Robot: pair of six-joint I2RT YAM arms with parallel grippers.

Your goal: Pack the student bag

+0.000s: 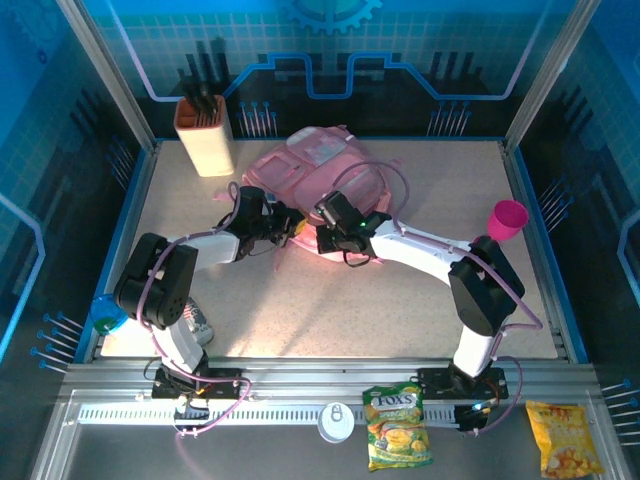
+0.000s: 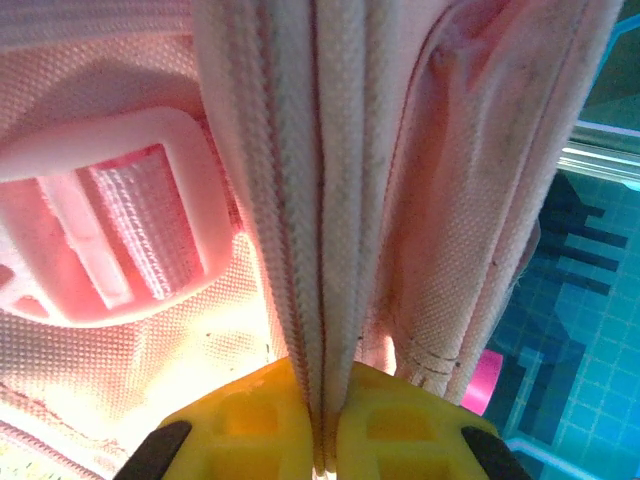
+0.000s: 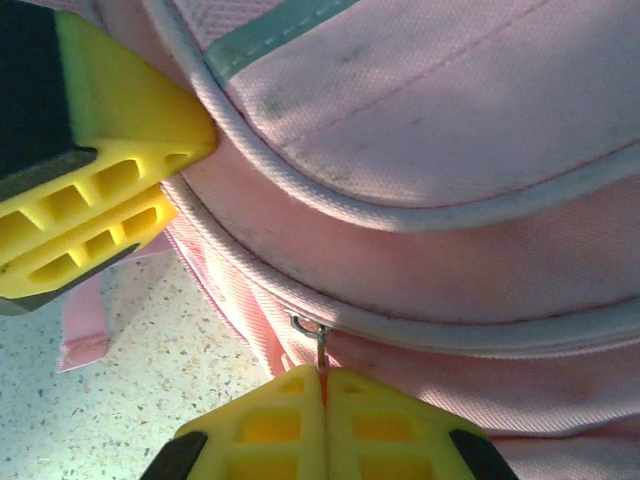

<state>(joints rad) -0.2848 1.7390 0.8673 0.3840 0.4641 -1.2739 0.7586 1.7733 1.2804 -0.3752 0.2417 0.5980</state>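
The student bag [image 1: 325,165], large, pink and soft, lies at the back middle of the table. My left gripper [image 1: 288,222] is at its near left edge. In the left wrist view that gripper [image 2: 325,445] is shut on a pale piped seam [image 2: 325,200] of the bag, beside a pink plastic buckle [image 2: 120,215]. My right gripper [image 1: 325,218] is close beside it at the bag's near edge. In the right wrist view it [image 3: 324,400] is shut on a small metal zip pull [image 3: 320,345] below the bag's piped seam [image 3: 400,215]. The left gripper's yellow fingers [image 3: 90,190] show at upper left.
A beige holder with dark utensils [image 1: 205,135] stands at the back left. A pink cup [image 1: 507,218] is at the right, a blue cup [image 1: 108,312] at the left edge. On the near rail lie a white lid [image 1: 336,420], a green snack bag [image 1: 397,425] and a yellow snack bag [image 1: 563,438].
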